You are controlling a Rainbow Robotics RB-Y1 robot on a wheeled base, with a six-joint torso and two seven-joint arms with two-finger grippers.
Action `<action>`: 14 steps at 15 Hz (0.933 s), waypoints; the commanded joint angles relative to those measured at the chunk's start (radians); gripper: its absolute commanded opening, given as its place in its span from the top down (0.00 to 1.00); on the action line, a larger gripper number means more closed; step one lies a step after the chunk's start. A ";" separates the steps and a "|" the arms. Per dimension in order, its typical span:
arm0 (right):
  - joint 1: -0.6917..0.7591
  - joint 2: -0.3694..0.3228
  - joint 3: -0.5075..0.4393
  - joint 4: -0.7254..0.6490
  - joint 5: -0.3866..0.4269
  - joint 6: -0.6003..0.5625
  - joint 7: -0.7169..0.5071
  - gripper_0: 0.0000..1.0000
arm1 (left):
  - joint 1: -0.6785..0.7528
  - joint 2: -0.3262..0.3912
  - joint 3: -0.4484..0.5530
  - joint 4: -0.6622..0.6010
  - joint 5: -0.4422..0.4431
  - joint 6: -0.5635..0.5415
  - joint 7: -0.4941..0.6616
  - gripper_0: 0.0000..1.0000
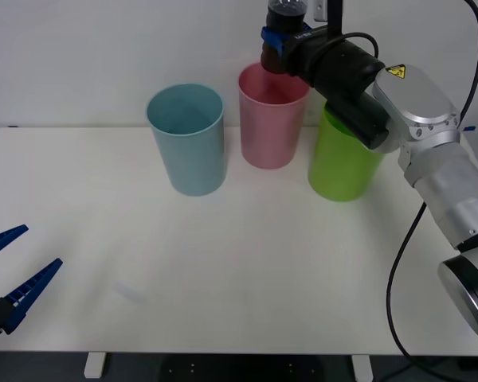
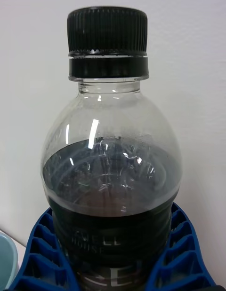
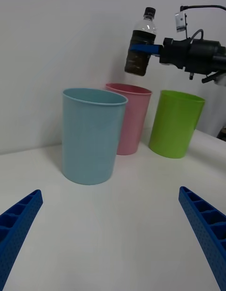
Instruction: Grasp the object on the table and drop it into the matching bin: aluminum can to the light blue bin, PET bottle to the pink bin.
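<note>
The right gripper (image 1: 280,40) is gripping the PET bottle (image 3: 141,43) with its jaws clenched around the dark lower body, and it is holding the bottle upright in the air above the pink bin (image 1: 272,118), clear of the bin's rim. The left gripper (image 1: 12,278) is idling well above the near-left part of the tabletop (image 1: 247,263), well apart from the pink bin, with its jaws spread wide and grasping nothing. The white tabletop is carrying three bins in a row along its far side: the light blue bin (image 1: 188,139) is standing just beside the pink bin on its left, and a lime green bin (image 1: 344,163) is standing just beside it on the right, partly behind the right arm. A plain pale wall is running behind the pink bin. The right wrist view is showing the bottle close up, its ribbed black cap (image 2: 107,31), clear shoulder and dark contents, with the blue ribbed fingers (image 2: 44,253) pressing against both sides of its lower body. The left wrist view is showing the bottle from the side, hanging above the pink bin's open mouth, which the right wrist view is not taking in.
</note>
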 commanded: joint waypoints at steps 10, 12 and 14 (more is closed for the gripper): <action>0.005 0.000 0.000 0.000 -0.004 -0.018 0.073 0.00 | 0.000 0.000 0.000 0.000 0.000 0.000 0.000 0.00; 0.021 0.000 -0.005 -0.012 -0.015 -0.033 0.082 0.00 | 0.000 0.000 0.000 0.000 0.000 0.000 0.000 0.00; 0.064 -0.001 -0.018 -0.066 -0.015 -0.041 0.087 0.00 | 0.000 0.000 0.000 0.000 0.000 0.000 0.000 0.00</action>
